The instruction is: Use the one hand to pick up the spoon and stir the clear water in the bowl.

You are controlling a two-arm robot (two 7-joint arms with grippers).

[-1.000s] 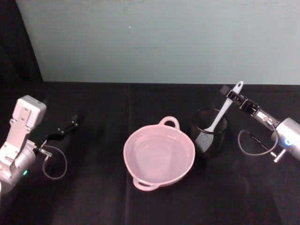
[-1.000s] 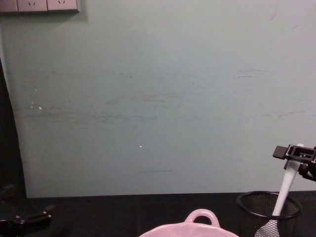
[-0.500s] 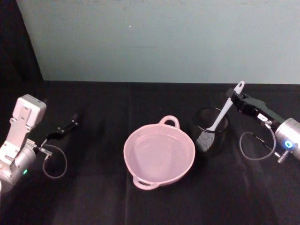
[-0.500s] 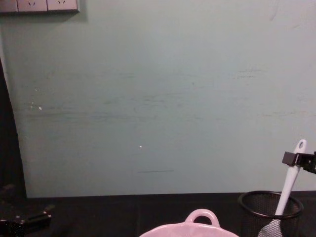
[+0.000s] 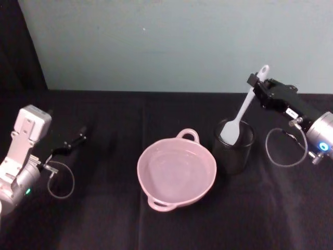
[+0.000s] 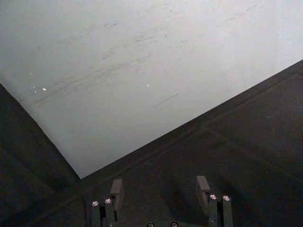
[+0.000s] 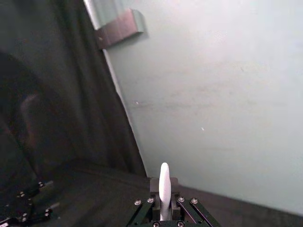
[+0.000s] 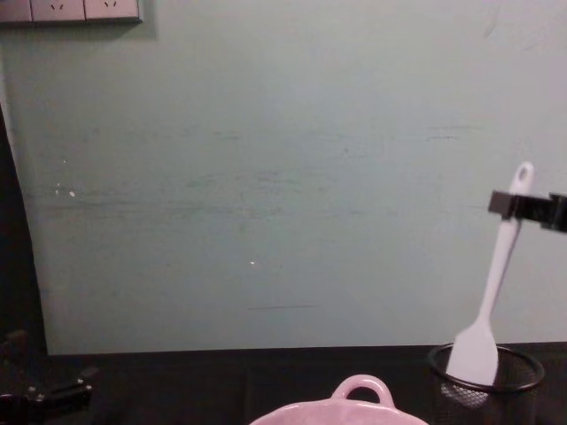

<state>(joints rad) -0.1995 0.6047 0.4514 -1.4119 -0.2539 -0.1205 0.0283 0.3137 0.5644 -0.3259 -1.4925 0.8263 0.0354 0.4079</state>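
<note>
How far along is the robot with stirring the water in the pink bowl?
Done: the right hand is shut on the spoon, near the top of its handle. In hand: the spoon's head is at the rim of the black mesh cup, not yet clear. Left: carry it to the bowl, dip it and stir. The left hand rests open at the far left.

White spoon (image 5: 243,110) tilted in right hand (image 5: 257,82), pink bowl (image 5: 139,167)

Dim, even light — the pale wall (image 8: 266,177) is brightest, the black table (image 5: 104,224) almost uniformly dark.
</note>
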